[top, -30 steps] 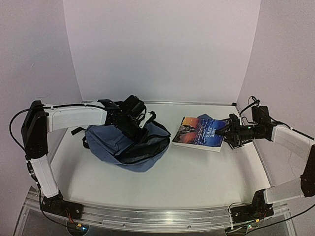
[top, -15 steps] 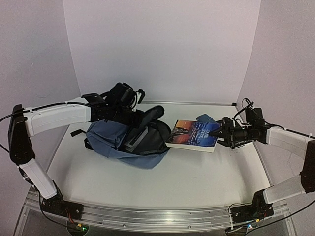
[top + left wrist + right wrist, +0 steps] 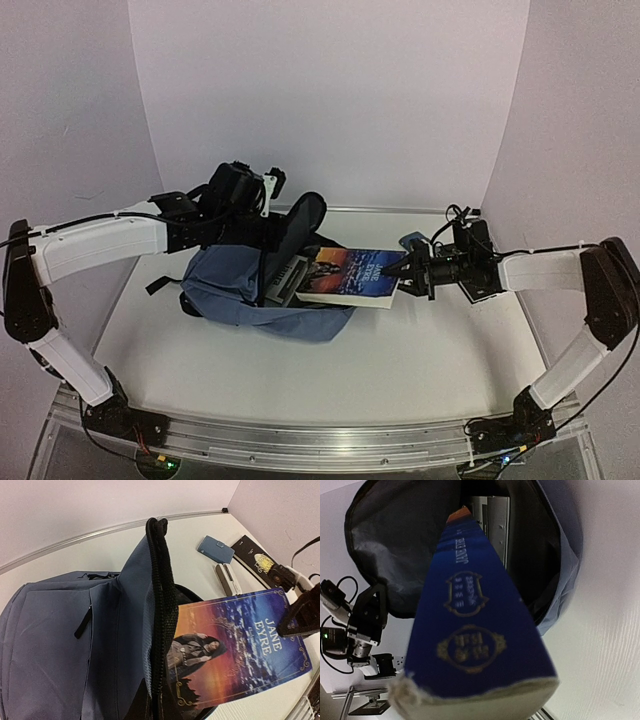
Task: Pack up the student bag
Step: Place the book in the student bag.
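Student bag (image 3: pixel 235 290) lies on its side on the table (image 3: pixel 400 350), left of the middle, with its mouth facing the right arm. The left gripper (image 3: pixel 280 205) is clamped shut on the raised zip edge of the front flap and lifts it, so the opening stands wide. The right gripper (image 3: pixel 405 272) pinches the near edge of the Jane Eyre paperback (image 3: pixel 350 275), whose far end is already past the lip and inside the mouth while the gripped end hangs outside. A grey book (image 3: pixel 492 520) sits deeper in the bag. The step in hand looks like feeding this paperback in. Next, the right arm would need to push it further left and slightly down so that it slides in beside the grey book without catching the zip, and let go only once most of it is inside; the left arm would have to hold the flap up meanwhile. A blue case (image 3: pixel 216 549) and a black book (image 3: pixel 255 557) lie on the table beyond, probably waiting to be packed.
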Available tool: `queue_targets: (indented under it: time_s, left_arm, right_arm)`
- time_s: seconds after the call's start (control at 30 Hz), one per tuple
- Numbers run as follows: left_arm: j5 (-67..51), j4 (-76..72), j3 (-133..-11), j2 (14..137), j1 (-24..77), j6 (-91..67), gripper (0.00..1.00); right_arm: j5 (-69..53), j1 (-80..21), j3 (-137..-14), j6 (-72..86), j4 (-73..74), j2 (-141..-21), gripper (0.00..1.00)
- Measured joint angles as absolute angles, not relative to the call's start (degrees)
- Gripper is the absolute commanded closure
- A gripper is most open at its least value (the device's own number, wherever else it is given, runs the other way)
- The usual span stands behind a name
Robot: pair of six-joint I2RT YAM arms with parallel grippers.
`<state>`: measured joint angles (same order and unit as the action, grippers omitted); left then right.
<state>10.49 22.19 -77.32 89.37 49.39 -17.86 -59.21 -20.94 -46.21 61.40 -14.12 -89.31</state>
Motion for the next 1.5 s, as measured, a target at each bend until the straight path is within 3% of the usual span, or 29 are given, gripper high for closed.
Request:
queue_targets:
  time_s: [0.4, 0.93, 1.5]
  left_arm:
    - [8.46, 20.85, -75.64, 86.50, 49.97, -16.32, 1.00]
    - [6.89, 20.60, -75.64, 86.13, 50.26, -13.99, 1.00]
    - [1.33, 20.97, -76.64, 87.64, 50.30, -11.97, 1.00]
  right_arm:
    - [-55.84, -23.80, -50.72, 76.55, -36.42, -103.17, 1.00]
    - [-53.19, -31.96, -57.60, 79.97, -44.71, -117.62, 1.00]
    - [-48.64, -37.61, -73.43, 82.17, -47.56, -130.14, 1.00]
